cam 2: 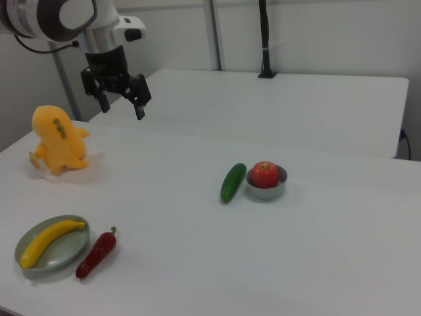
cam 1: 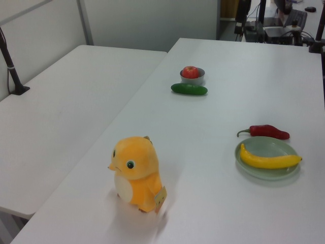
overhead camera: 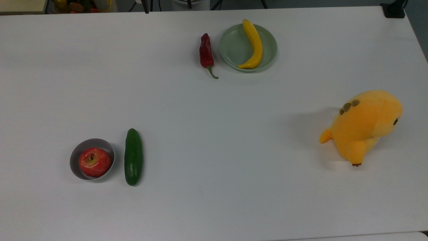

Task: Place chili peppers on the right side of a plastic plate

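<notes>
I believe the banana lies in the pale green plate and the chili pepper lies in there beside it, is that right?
Not quite. The banana does lie in the pale green plate, but the chili pepper lies on the table just outside the rim, at the top view's left of the plate; the right view shows this too.

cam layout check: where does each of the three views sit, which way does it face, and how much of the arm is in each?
Top view: above the table, looking down; plastic plate with banana at the far edge, chili pepper beside it.
Left view: low, at the end by the plush toy, looking along the table toward the bowl.
Right view: the long side by the chili, plate nearest; the arm's claw hangs open above the table.
Shared: chili, plate, banana, cucumber, apple, plush.
</notes>
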Motion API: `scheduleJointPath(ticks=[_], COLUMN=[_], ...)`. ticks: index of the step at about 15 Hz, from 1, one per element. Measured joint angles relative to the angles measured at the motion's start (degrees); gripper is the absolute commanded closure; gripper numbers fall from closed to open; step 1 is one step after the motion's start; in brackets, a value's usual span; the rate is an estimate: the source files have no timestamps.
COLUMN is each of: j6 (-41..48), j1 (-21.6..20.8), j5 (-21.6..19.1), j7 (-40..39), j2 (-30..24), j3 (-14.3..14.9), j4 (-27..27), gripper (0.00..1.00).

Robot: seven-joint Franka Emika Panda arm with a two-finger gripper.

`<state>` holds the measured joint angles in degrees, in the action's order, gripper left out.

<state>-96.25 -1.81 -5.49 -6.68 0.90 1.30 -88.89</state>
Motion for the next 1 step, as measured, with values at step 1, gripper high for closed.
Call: scheduleJointPath(ticks=[1], j6=[0.0], j1=[0.0], j5=[0.0], j7=[0.0], j2=[0.0], j3=[0.04], j4=[0.0], gripper=[0.0])
